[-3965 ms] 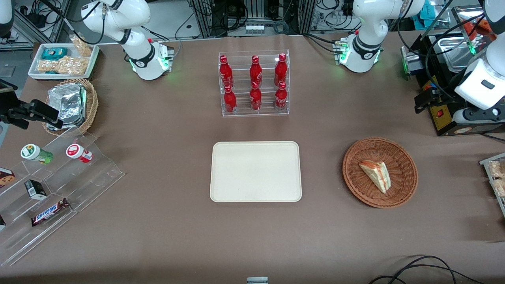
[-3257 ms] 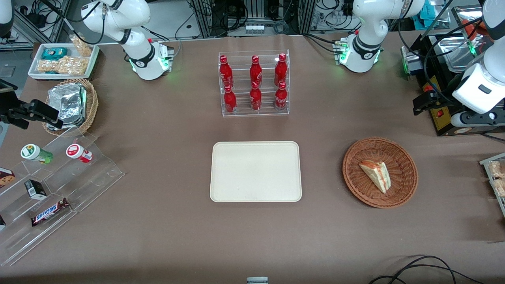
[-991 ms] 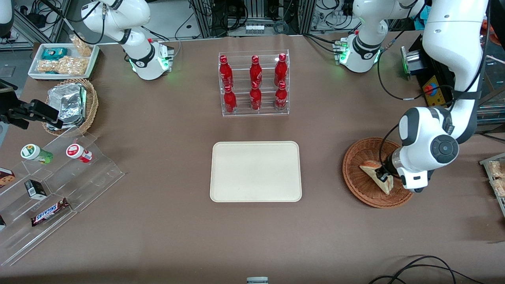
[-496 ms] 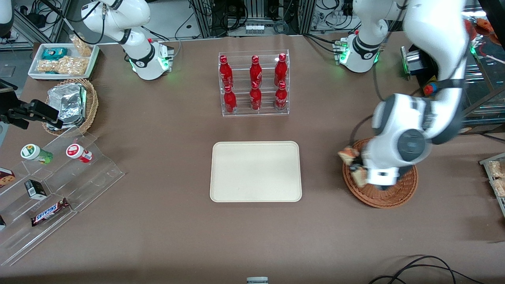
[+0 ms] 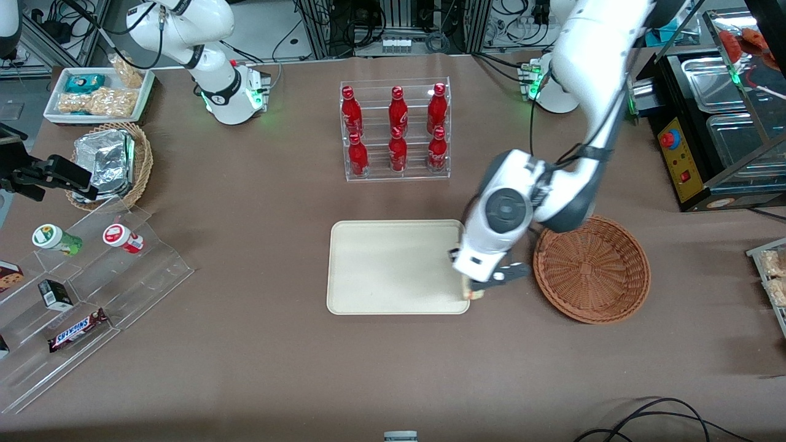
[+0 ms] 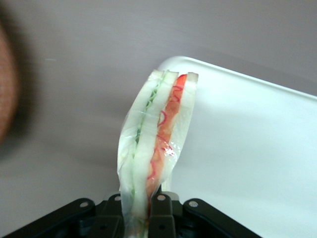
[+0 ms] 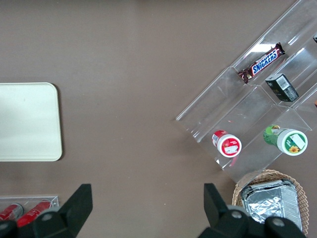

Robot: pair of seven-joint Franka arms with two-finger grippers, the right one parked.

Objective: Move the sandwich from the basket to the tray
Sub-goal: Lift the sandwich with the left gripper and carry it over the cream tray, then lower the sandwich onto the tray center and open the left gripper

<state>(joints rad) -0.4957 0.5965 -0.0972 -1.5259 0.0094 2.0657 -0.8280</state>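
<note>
My left gripper (image 5: 478,288) is shut on the sandwich (image 6: 156,144), a clear-wrapped wedge of white bread with green and red-orange layers. In the front view only its tip (image 5: 474,296) shows under the wrist. The gripper (image 6: 141,210) holds it in the air above the edge of the cream tray (image 5: 381,270) that faces the basket. The tray's rounded corner (image 6: 247,144) shows beneath the sandwich in the left wrist view. The reddish-brown wicker basket (image 5: 591,268) stands beside the tray, toward the working arm's end of the table, with nothing in it.
A clear rack of red bottles (image 5: 395,130) stands farther from the front camera than the tray. A stepped clear display (image 5: 80,294) with snacks, a tan basket of foil packets (image 5: 110,162) and a white snack tray (image 5: 98,93) lie toward the parked arm's end.
My gripper came down onto the sandwich in the basket, closed on it, lifted it out and carried it sideways to the tray's edge. The basket is left empty.
</note>
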